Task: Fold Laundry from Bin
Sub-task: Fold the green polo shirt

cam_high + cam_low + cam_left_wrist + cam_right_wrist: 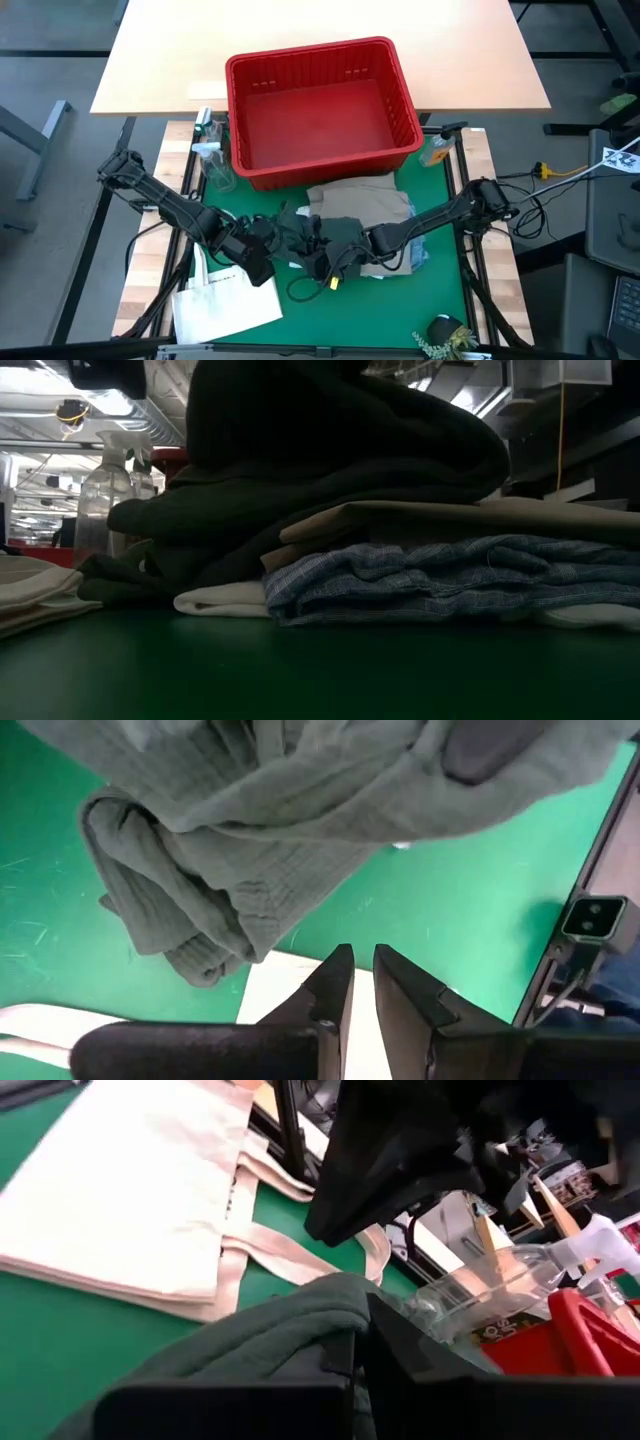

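Green garment [335, 238]: hung rumpled from the right gripper, just near of the bin, at the left end of the pile; not yet folded flat.

Pile [375, 215]: tan piece [360, 200] on top in the high view, blue striped piece [450, 575] and white piece [220, 600] under it in the low view. These looked roughly folded, so most of the work appeared done.

Bin [320, 105]: red, at the far side of the mat, nothing visible inside.

Right gripper [360, 1350]: fingers pinched together on a fold of the green garment.

Left gripper [362, 982]: at the garment's left edge, fingers nearly together with a narrow gap, nothing between them in the wrist view.

Tote bag [225, 300]: flat, near left, apart from the pile.

Remaining, as judged: fold the green garment and stack it.
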Motion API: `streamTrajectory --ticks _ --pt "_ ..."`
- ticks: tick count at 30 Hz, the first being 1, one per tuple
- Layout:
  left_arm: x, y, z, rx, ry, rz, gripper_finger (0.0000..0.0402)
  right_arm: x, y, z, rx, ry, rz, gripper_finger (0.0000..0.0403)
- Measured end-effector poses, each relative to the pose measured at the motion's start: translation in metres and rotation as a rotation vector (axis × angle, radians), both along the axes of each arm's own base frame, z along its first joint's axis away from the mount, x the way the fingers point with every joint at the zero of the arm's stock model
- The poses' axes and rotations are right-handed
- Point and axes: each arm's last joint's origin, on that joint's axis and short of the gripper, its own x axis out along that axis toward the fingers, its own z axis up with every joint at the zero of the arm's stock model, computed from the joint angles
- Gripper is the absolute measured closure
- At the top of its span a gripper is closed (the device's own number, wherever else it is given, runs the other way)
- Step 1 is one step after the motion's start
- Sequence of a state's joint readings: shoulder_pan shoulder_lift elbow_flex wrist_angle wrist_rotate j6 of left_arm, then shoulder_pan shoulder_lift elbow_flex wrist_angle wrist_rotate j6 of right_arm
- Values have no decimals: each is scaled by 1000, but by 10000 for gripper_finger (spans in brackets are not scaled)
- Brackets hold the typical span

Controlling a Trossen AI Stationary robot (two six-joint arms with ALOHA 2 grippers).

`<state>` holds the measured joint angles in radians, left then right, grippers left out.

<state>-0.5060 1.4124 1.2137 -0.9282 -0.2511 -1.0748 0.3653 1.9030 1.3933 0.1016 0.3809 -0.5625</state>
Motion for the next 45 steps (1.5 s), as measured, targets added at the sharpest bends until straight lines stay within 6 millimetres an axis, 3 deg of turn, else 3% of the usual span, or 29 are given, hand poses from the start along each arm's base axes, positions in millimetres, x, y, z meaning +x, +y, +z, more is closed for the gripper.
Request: streamTrajectory --ticks 20,33,40,45 --pt "-1 -3 0 -5 2 -16 363 7 -20 2 17 -22 -52 390" --pt "0 -3 1 -2 -19 -11 363 8 -25 4 -8 -40 -133 251" --pt "2 -12 3 -134 -17 -85 363 9 -29 4 -8 -41 -136 233" --pt "4 -22 7 -142 -108 -104 363 9 -30 4 -29 -50 -187 235"
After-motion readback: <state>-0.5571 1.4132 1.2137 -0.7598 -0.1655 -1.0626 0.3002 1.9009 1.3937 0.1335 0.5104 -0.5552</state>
